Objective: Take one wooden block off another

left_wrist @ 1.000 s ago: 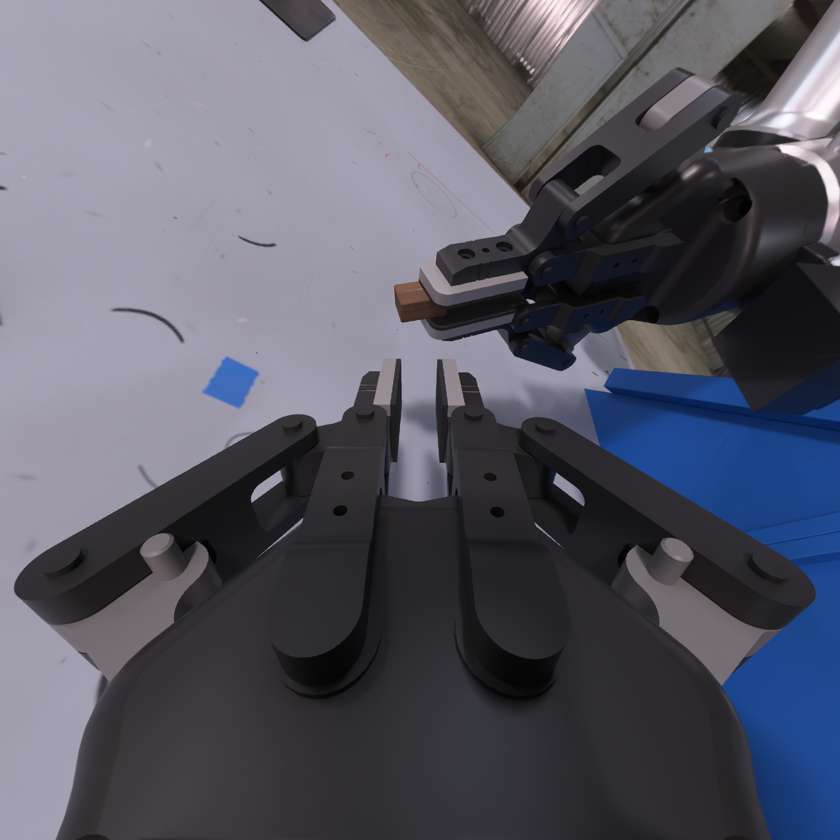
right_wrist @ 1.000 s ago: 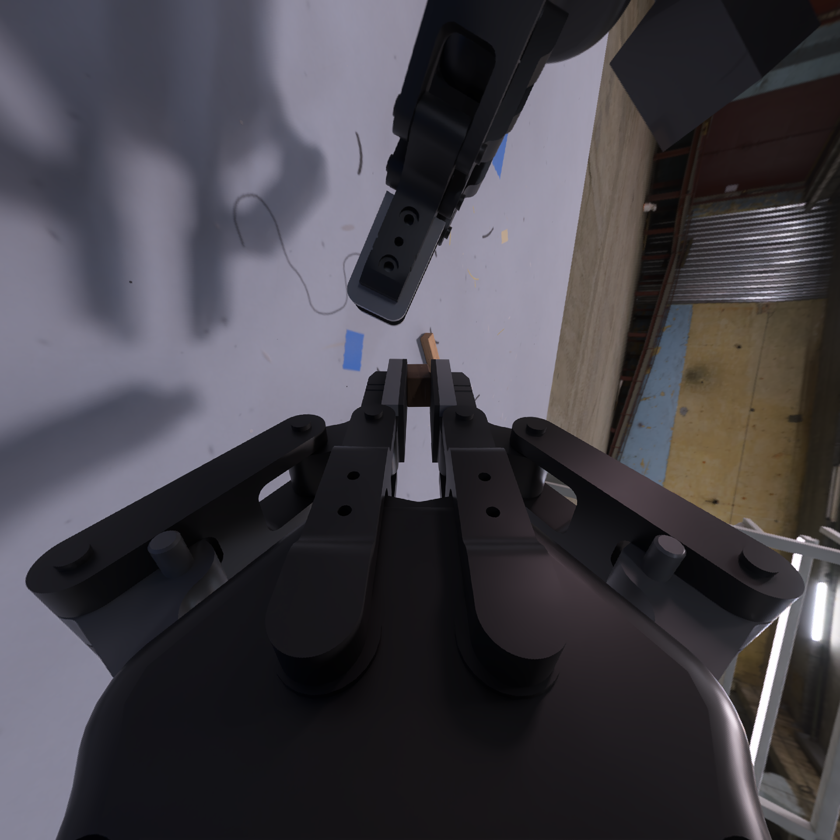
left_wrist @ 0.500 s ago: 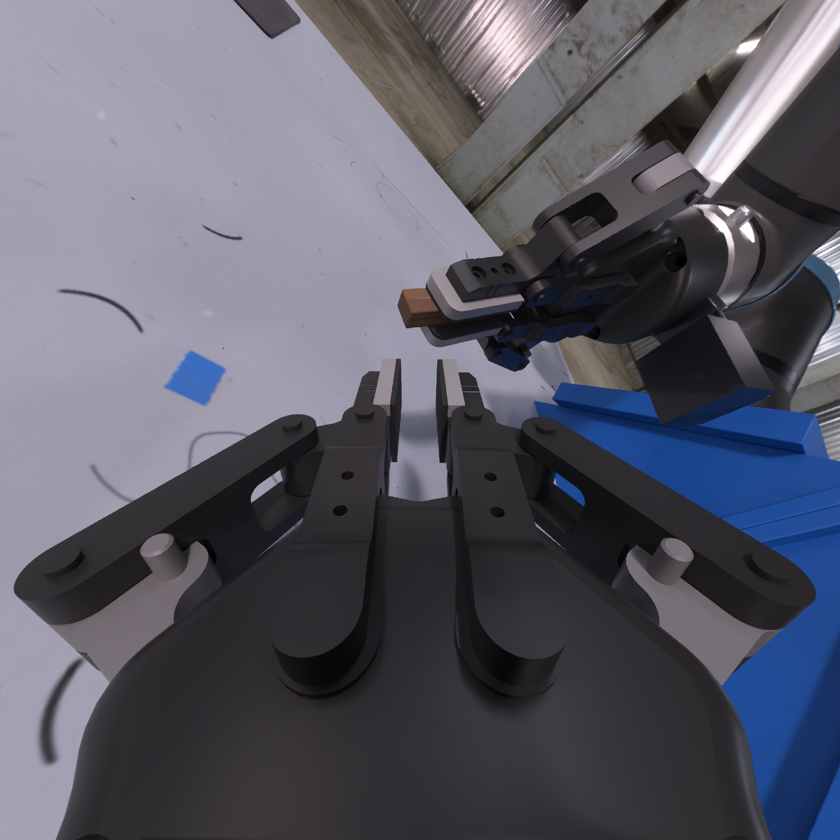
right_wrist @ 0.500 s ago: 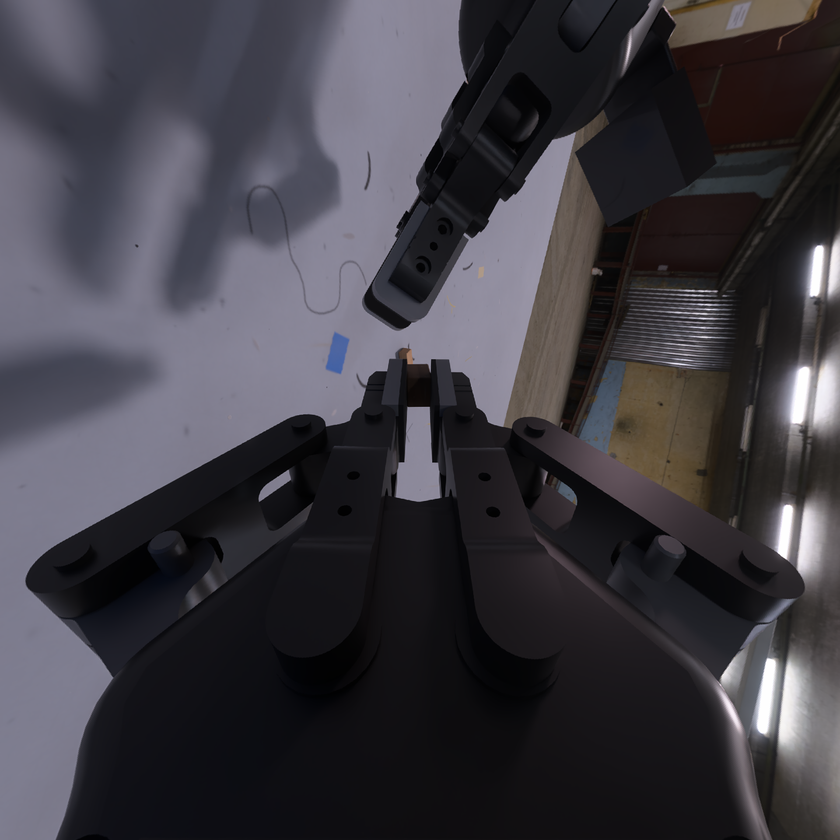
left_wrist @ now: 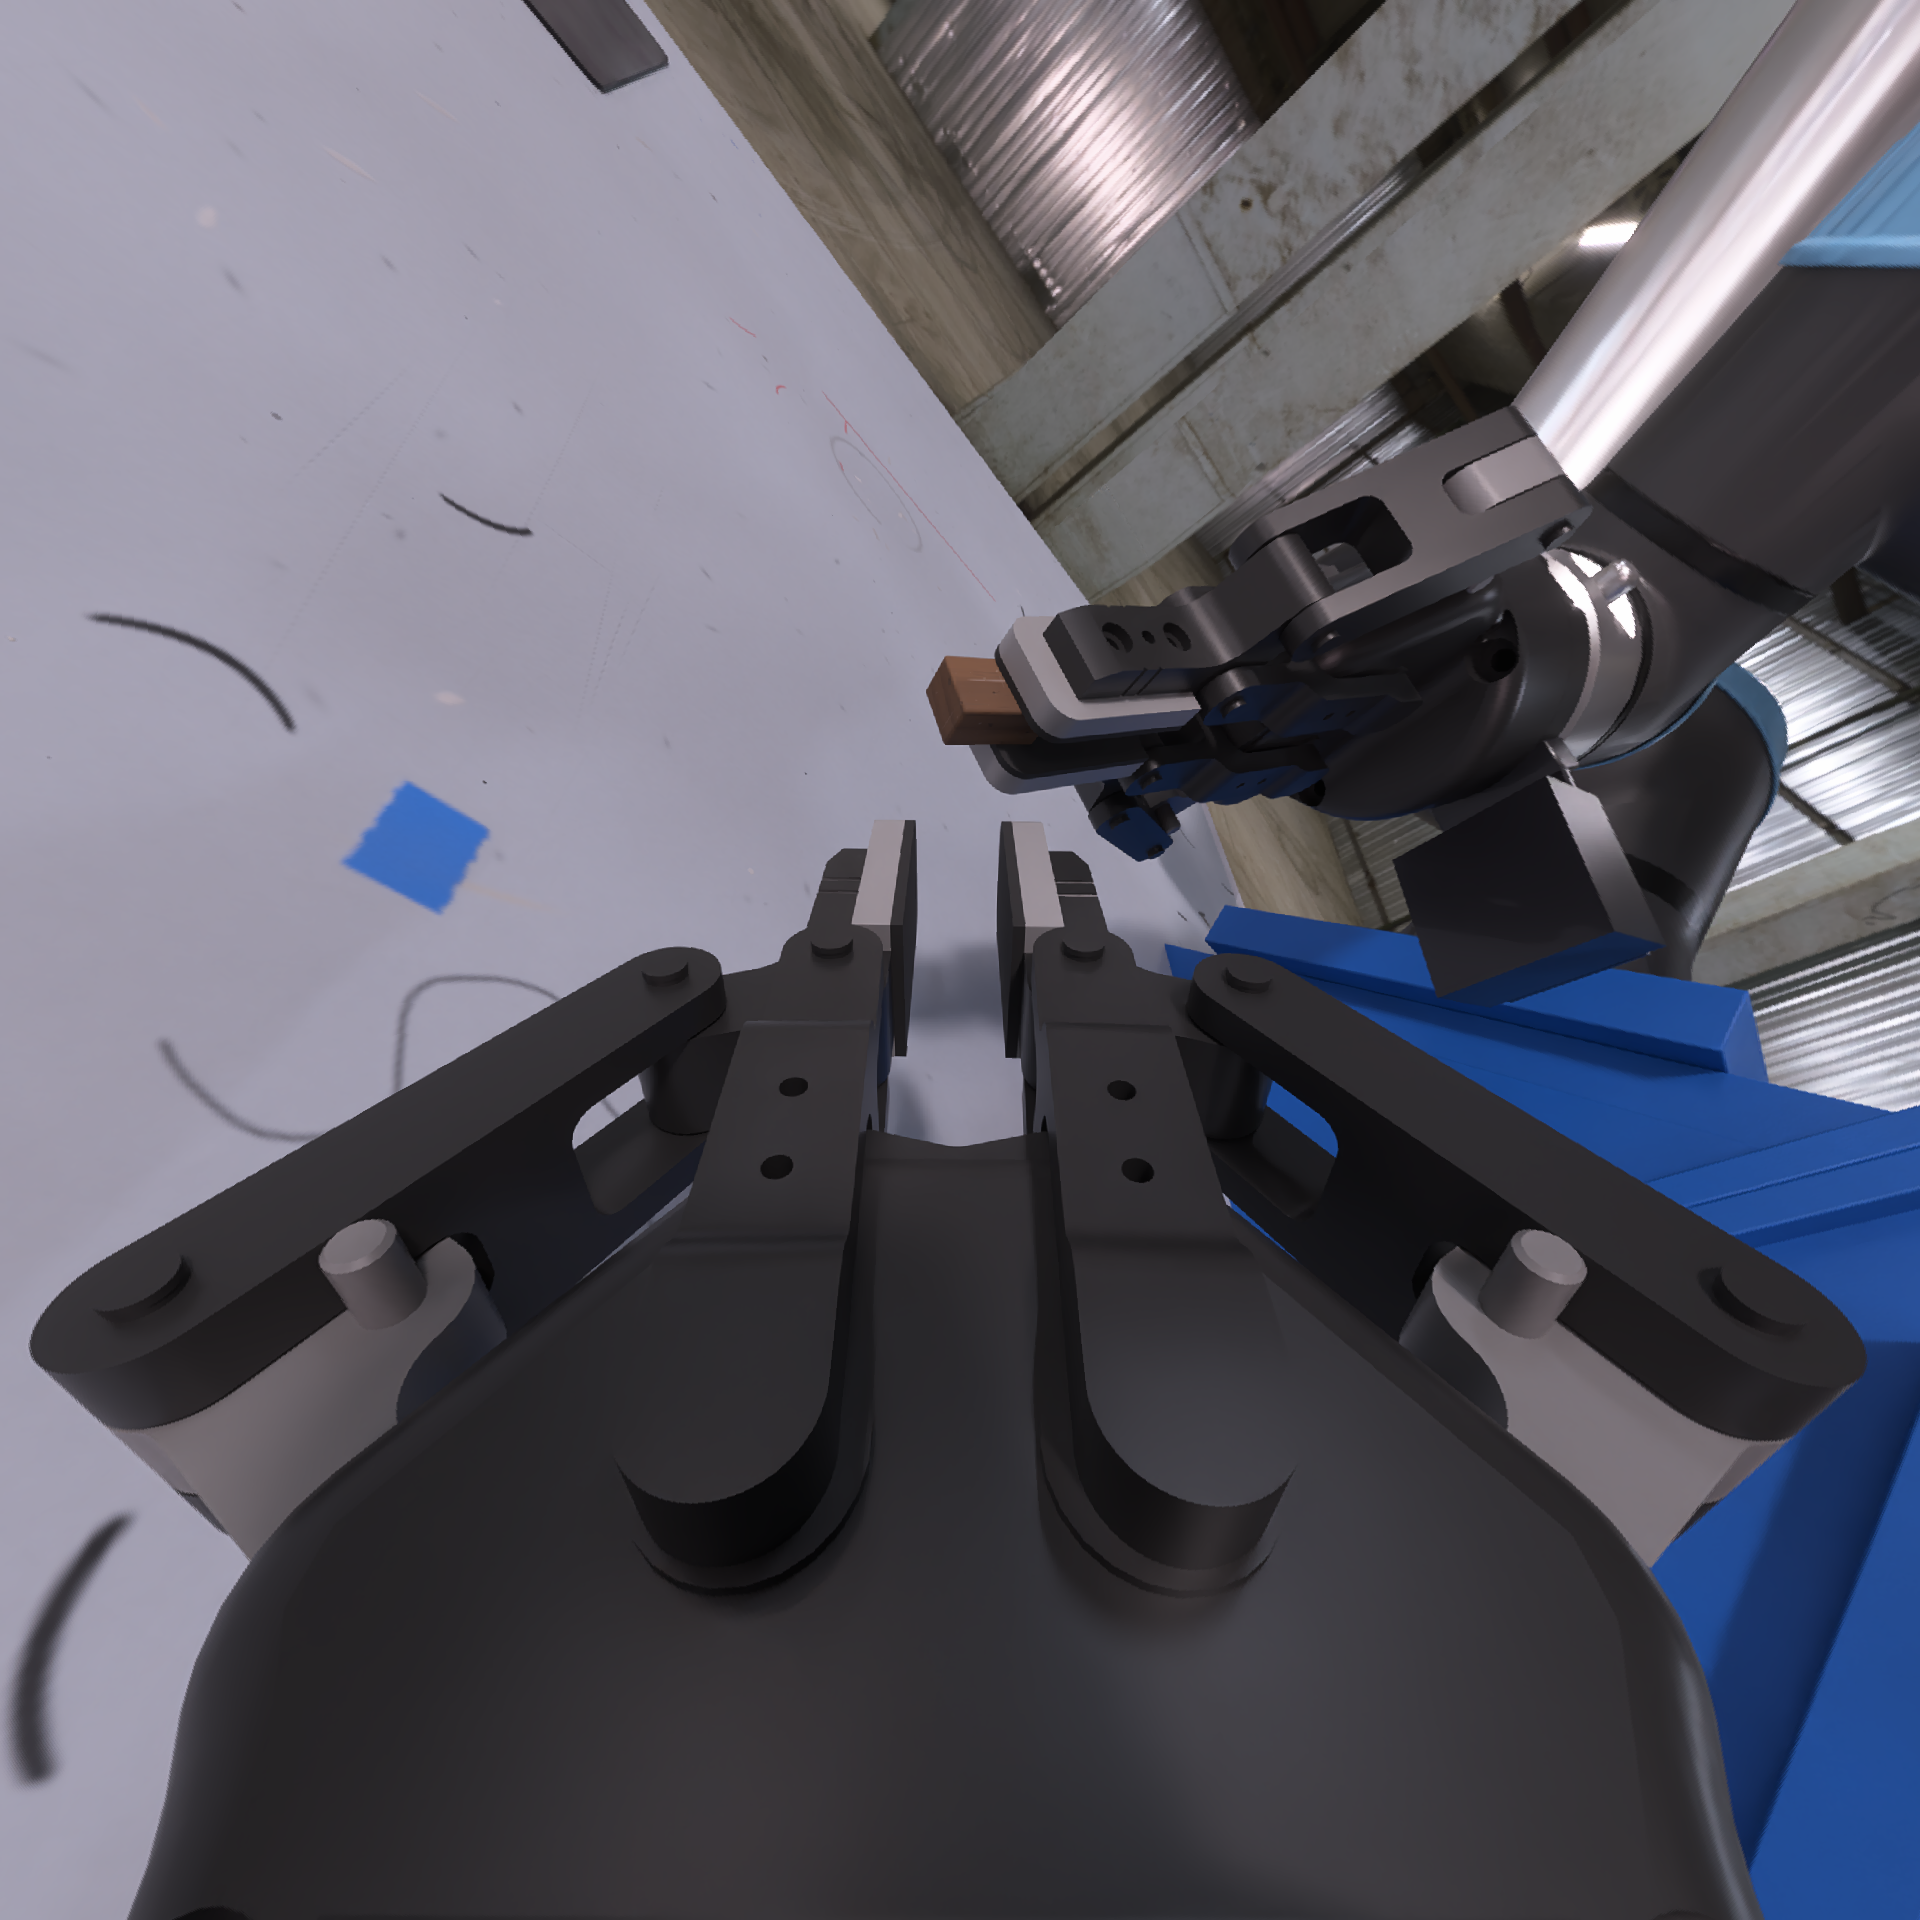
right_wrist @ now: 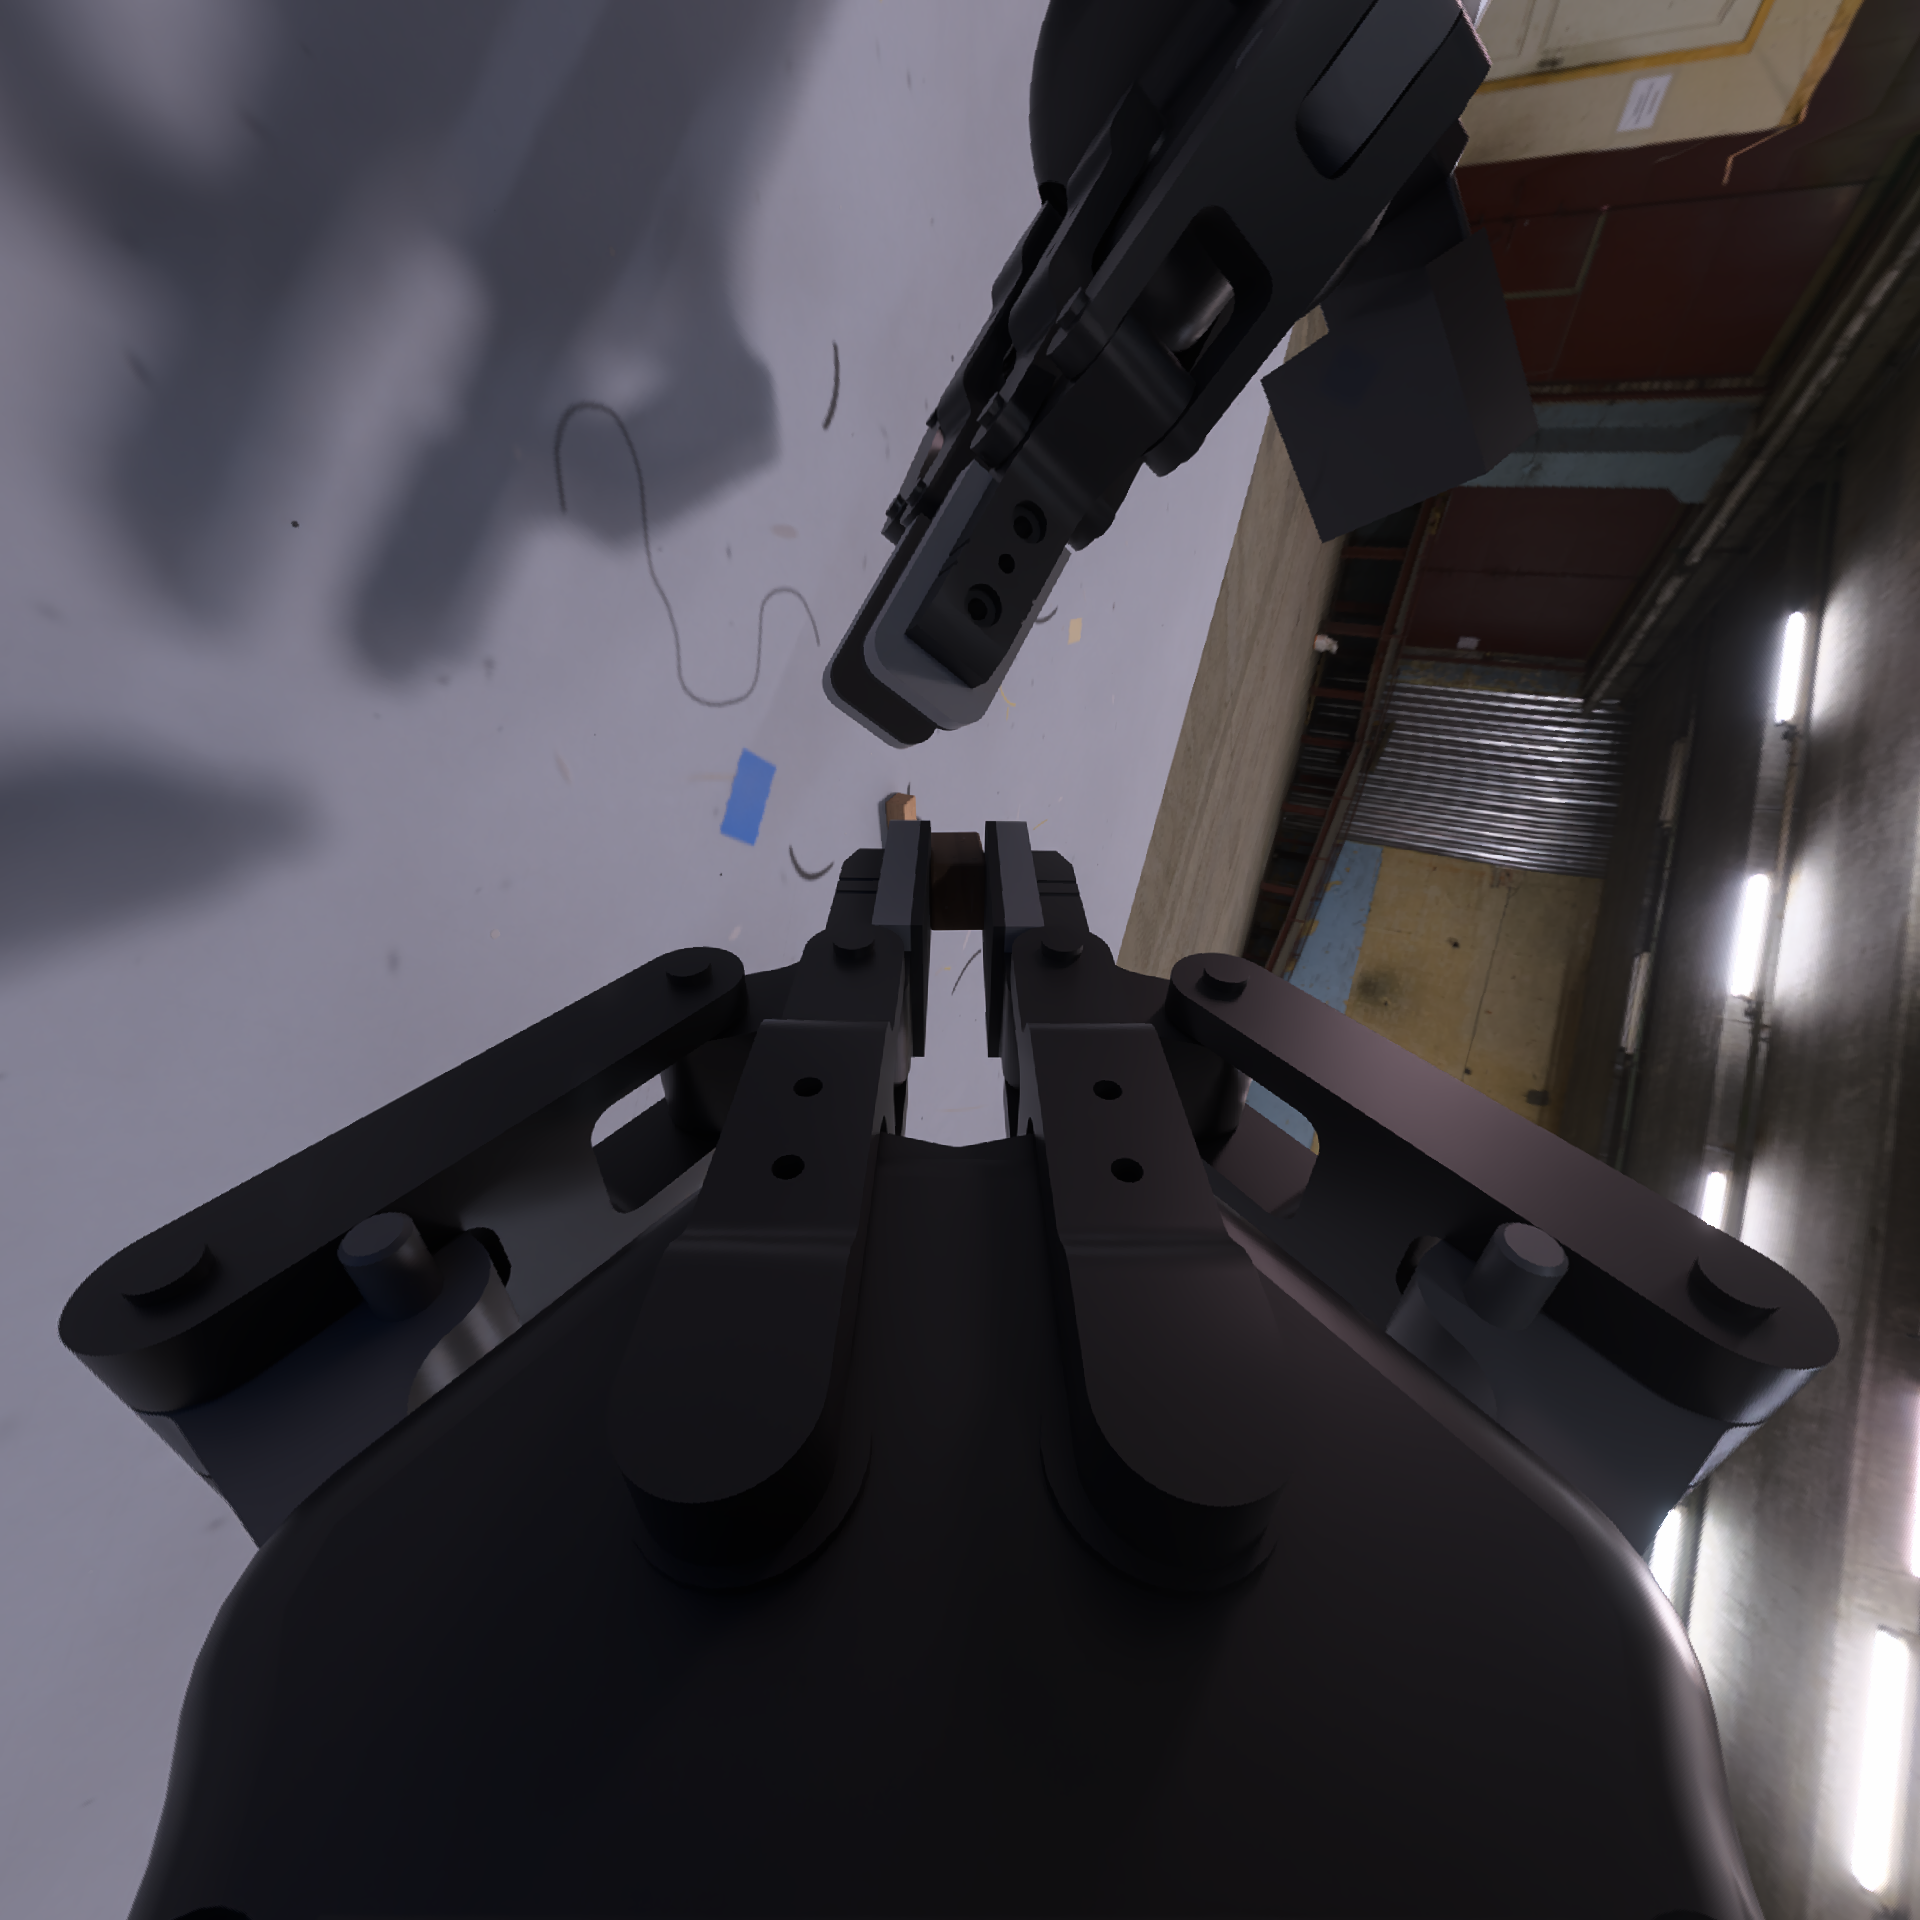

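My right gripper (right_wrist: 956, 862) is shut on a dark brown wooden block (right_wrist: 956, 878) and holds it in the air above the pale table. In the left wrist view the same block (left_wrist: 966, 698) sticks out of the right gripper (left_wrist: 1003, 717), up and right of my left gripper (left_wrist: 958, 873). The left gripper's fingers stand a narrow gap apart with nothing between them. It also shows from the side in the right wrist view (right_wrist: 894, 707), above the held block. A small light wooden block (right_wrist: 900, 805) lies on the table beyond the right fingertips.
A blue tape patch (left_wrist: 416, 847) is stuck on the table (left_wrist: 416, 364), also seen in the right wrist view (right_wrist: 748, 795). A blue box (left_wrist: 1558, 1091) stands to the right of the left gripper. The table edge and a wall run behind. Dark scuff lines mark the table.
The right gripper with the dark block has drawn up and away from the left gripper. The light block now sits apart from it on the table. Both jaw gaps look unchanged.
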